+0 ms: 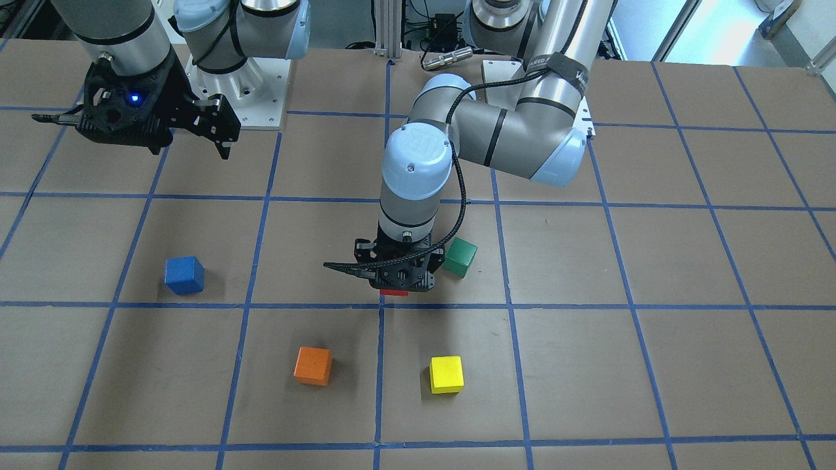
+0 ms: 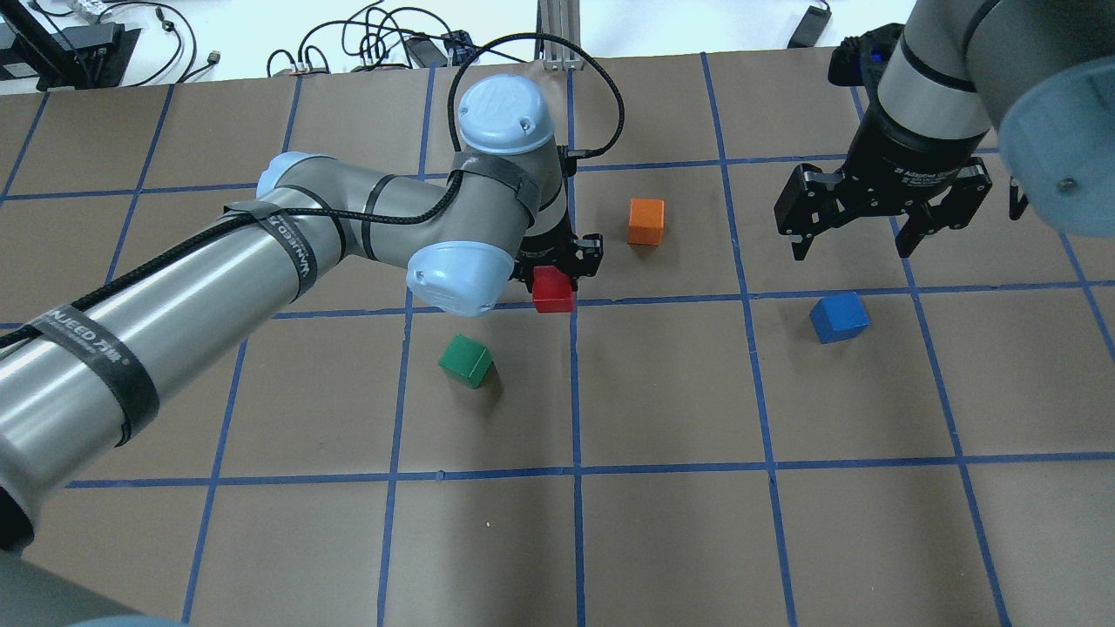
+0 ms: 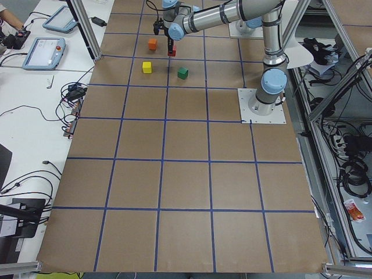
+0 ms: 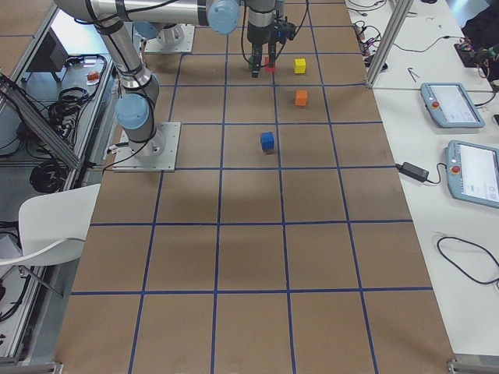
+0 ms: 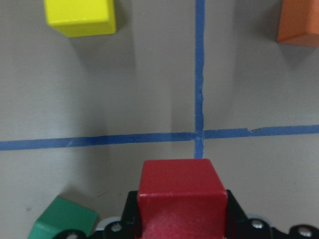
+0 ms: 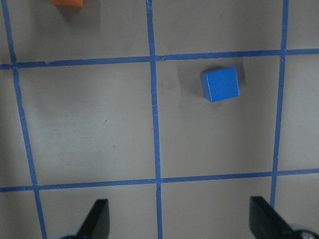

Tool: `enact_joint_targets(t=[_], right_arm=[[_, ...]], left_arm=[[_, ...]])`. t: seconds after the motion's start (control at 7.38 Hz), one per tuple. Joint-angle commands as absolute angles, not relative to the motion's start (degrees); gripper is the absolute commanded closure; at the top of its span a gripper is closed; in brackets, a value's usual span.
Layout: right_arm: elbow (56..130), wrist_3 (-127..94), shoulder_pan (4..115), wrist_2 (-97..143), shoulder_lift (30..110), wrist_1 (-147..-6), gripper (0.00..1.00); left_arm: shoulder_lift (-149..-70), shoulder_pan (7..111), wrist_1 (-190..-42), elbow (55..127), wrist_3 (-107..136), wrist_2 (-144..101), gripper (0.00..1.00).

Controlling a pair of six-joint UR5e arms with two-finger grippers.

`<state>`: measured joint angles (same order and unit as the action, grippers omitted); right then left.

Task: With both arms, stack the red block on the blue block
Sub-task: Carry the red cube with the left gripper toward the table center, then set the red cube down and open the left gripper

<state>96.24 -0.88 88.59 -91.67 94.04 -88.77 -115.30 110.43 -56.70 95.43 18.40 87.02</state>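
The red block (image 2: 553, 290) sits between the fingers of my left gripper (image 2: 558, 272) near the table's middle, at a crossing of blue tape lines. The left wrist view shows the red block (image 5: 180, 191) clamped between the black fingers. It hangs clear above the table. The blue block (image 2: 839, 317) stands alone on the table on the right side. My right gripper (image 2: 858, 248) hovers open and empty just beyond it. In the right wrist view the blue block (image 6: 220, 84) lies ahead of the spread fingers.
An orange cube (image 2: 646, 221) stands just right of the left gripper. A green cube (image 2: 466, 361) sits near the left forearm. A yellow cube (image 1: 447, 375) lies on the operators' side. Blue tape lines grid the brown table (image 2: 662, 392).
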Motion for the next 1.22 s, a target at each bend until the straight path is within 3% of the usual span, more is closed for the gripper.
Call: enact_joint_targets(t=[0.0, 0.14, 0.27, 0.41, 0.54, 1.08], right_arm=[[96.24, -0.79, 88.59, -91.67, 94.04, -88.77, 0.0], [96.24, -0.88, 88.59, -91.67, 94.04, -88.77, 0.0], [96.24, -0.88, 88.51, -91.67, 94.04, -89.03, 0.0], [96.24, -0.88, 88.59, -91.67, 93.96, -89.03, 0.0], [96.33, -0.53, 88.59, -91.58, 93.78, -89.29, 0.0], [96.59, -0.88, 88.51, -90.53, 93.34, -91.22, 0.0]], left_arm=[[-118.9, 110.83, -55.28, 92.83, 17.67, 87.01, 1.0], [-120.66, 110.83, -55.28, 91.77, 17.58, 87.01, 0.91], [-121.8, 111.0, -55.11, 91.67, 17.49, 87.01, 0.58], [-121.99, 111.35, -55.02, 91.67, 17.58, 87.1, 0.34], [-121.99, 111.36, -54.93, 91.67, 18.1, 87.1, 0.0], [-114.72, 107.77, -60.54, 88.87, 17.4, 86.57, 0.0]])
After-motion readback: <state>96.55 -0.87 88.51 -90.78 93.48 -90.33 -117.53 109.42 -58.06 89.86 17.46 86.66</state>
